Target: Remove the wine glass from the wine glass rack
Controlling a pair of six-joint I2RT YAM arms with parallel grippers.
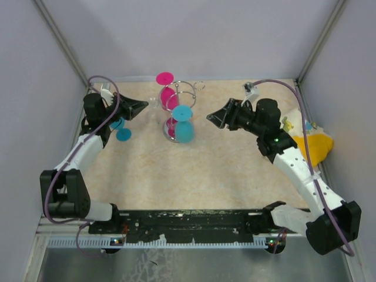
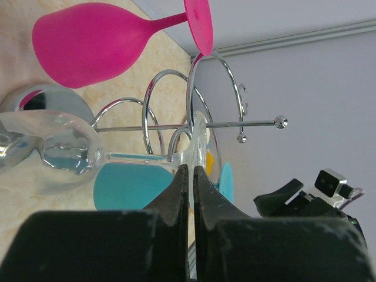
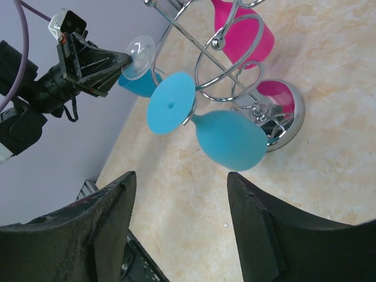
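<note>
The left gripper (image 2: 189,171) has its jaws closed on the foot of the clear wine glass (image 2: 64,147). That glass hangs in a loop of the silvery wire wine glass rack (image 2: 176,125), mid-tabletop (image 1: 205,170). The right gripper (image 3: 181,179) hovers beside the rack, jaws open and empty.

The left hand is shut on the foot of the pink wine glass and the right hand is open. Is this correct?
No. The left hand is shut on the foot of the clear wine glass, not the pink wine glass, as the left wrist view shows. The right hand is open.
</note>
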